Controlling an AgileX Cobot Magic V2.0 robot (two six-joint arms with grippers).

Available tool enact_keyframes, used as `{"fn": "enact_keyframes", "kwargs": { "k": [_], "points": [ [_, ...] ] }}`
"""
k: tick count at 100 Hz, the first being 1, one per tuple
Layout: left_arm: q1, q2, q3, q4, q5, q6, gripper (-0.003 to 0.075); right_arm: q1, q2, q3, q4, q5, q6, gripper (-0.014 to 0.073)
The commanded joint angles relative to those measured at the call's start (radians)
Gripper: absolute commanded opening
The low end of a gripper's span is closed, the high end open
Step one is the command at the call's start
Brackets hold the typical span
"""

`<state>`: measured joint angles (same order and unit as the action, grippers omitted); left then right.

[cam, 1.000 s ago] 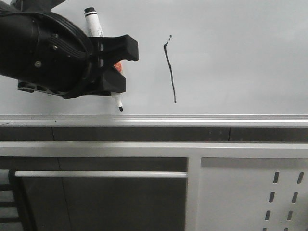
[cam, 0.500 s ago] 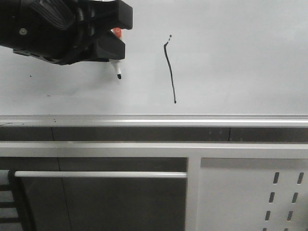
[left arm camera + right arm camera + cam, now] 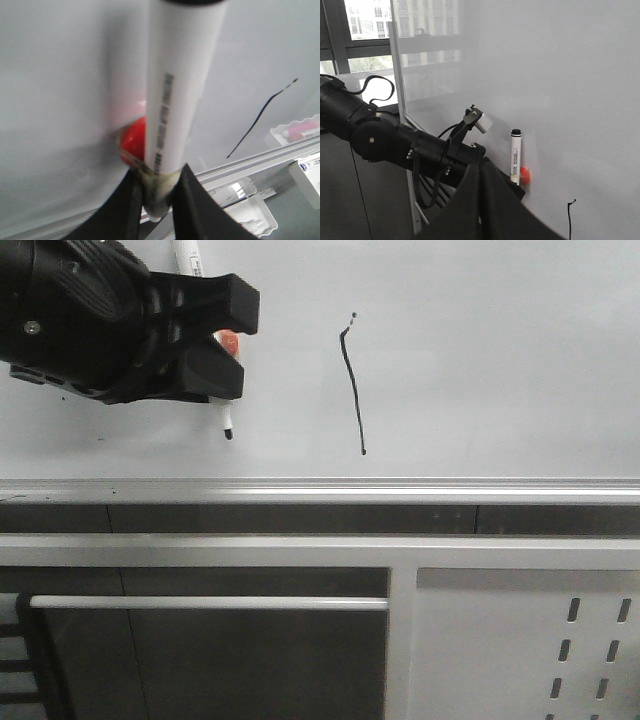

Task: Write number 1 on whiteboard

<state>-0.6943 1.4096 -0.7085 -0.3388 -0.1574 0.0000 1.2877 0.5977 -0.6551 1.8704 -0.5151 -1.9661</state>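
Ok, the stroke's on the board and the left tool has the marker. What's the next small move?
Probably draw the left tool back from the whiteboard. The number 1 looks complete, hook and dot included, and the marker tip sits off to its left, so lingering near the surface only risks a stray mark.

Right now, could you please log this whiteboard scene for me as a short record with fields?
surface: large glossy white-grey whiteboard with silver aluminium bottom edge
mark: thin black, nearly vertical number 1, hooked flick and dot on top
tool: white-barrelled marker, black tip pointing down
left gripper: shut on the marker, left of the stroke
marker tip: apart from the stroke; contact with the board unclear
right gripper: black fingers together, holding nothing
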Motion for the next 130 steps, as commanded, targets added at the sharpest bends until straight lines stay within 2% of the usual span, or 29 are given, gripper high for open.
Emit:
{"fn": "enact_keyframes", "kwargs": {
  "k": [1, 45, 60, 130],
  "points": [
    [0.008, -0.035, -0.032, -0.005, -0.047, -0.007, -0.0018, 0.000, -0.001, -0.025, -0.014, 0.041, 0.003, -0.0078],
    [0.008, -0.035, -0.032, -0.004, -0.050, -0.007, -0.0018, 0.000, -0.001, -0.025, -0.014, 0.041, 0.003, -0.0078],
    [0.006, -0.035, -0.032, 0.051, -0.048, -0.007, -0.0018, 0.000, -0.001, -0.025, -0.014, 0.041, 0.003, -0.0078],
    [0.006, -0.035, -0.032, 0.047, -0.044, -0.007, -0.0015, 0.000, -0.001, -0.025, -0.014, 0.041, 0.003, -0.0078]
  ]
}}
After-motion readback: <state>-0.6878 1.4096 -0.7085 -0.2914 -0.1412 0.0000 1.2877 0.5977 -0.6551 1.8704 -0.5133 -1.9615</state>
